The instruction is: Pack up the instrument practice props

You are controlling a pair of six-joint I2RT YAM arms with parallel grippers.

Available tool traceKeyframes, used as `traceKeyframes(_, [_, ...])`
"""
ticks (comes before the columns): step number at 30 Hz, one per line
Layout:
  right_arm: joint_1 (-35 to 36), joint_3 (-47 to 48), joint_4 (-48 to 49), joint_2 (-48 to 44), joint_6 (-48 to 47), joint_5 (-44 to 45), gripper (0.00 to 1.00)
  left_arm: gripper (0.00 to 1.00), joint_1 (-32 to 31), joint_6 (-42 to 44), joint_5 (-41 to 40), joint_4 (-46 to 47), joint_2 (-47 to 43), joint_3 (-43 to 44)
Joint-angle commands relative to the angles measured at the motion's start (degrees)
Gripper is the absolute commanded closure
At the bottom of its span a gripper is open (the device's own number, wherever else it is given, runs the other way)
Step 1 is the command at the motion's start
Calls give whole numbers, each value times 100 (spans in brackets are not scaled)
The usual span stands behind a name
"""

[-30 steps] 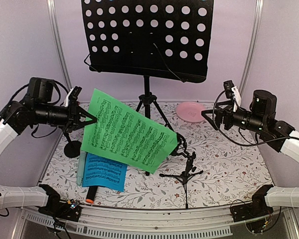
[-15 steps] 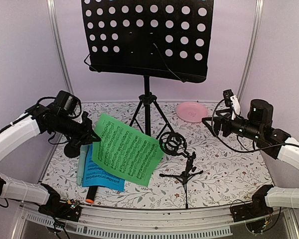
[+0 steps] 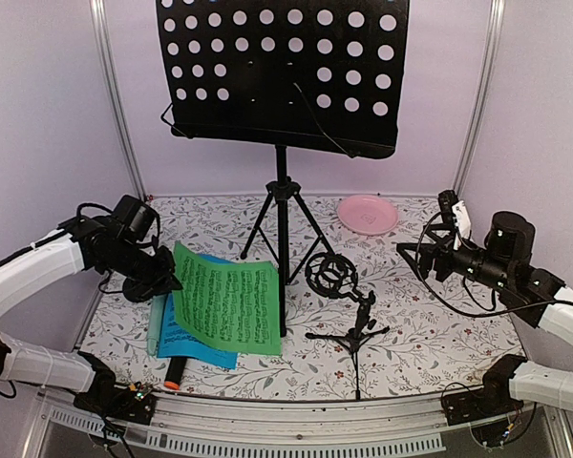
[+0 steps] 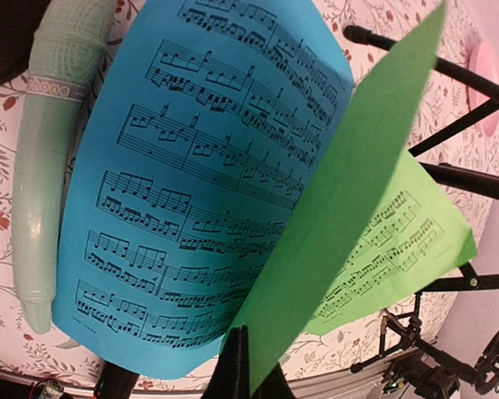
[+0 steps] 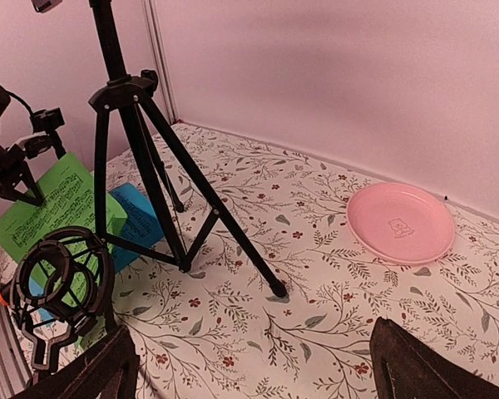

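Observation:
My left gripper [image 3: 169,279] is shut on the left edge of the green music sheet [image 3: 227,307], holding it low over the blue music sheet [image 3: 193,339] on the table. In the left wrist view the jaws [image 4: 248,378] pinch the green sheet [image 4: 349,216] above the blue sheet [image 4: 200,166]. The mint-green microphone [image 4: 58,141] lies left of the blue sheet. A black microphone [image 3: 174,372] pokes out below it. The black perforated rack [image 3: 286,72] stands on its tripod [image 3: 282,205]. A black mic support with shock mount [image 3: 339,286] stands mid-table. My right gripper [image 3: 406,256] is open and empty.
A round pink plate [image 3: 368,214] lies at the back right, also in the right wrist view [image 5: 401,223]. A round black base [image 3: 138,284] sits under my left arm. The tripod legs [image 5: 183,199] spread across the middle. Pale walls close in the sides and back.
My left gripper has lowered the green sheet from mid-air down and left, close over the blue sheet. My right arm has drifted slightly down and right.

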Motion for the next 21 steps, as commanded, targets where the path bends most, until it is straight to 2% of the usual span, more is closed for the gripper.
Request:
traceKeyframes(1, [24, -115, -137, -313, -71, 139, 1, 100, -6, -92, -409, 213, -102, 96])
traceKeyframes(2, [23, -108, -165, -351, -163, 158, 1, 99, -4, -50, -462, 215, -102, 119])
traceKeyframes(8, [23, 45, -226, -324, -366, 221, 1, 63, -28, 73, -663, 169, -116, 311])
traceKeyframes(9, [23, 75, -226, -312, -374, 251, 1, 53, -30, 61, -687, 166, -169, 357])
traceKeyframes(10, [23, 102, -231, -295, -373, 298, 1, 38, -35, 51, -711, 138, -203, 428])
traceKeyframes(11, [23, 128, -235, -284, -350, 340, 1, 28, -50, 58, -764, 90, -229, 534])
traceKeyframes(13, [26, 151, -212, -277, -294, 375, 1, 15, -107, 140, -911, -85, -246, 804])
traceKeyframes(17, [26, 238, -144, -230, -260, 346, 1, 7, -320, 254, -1433, -760, -194, 1493])
traceKeyframes(21, [23, 422, -126, -104, -314, 321, 1, 1, -745, 561, -1933, -1011, -71, 2270])
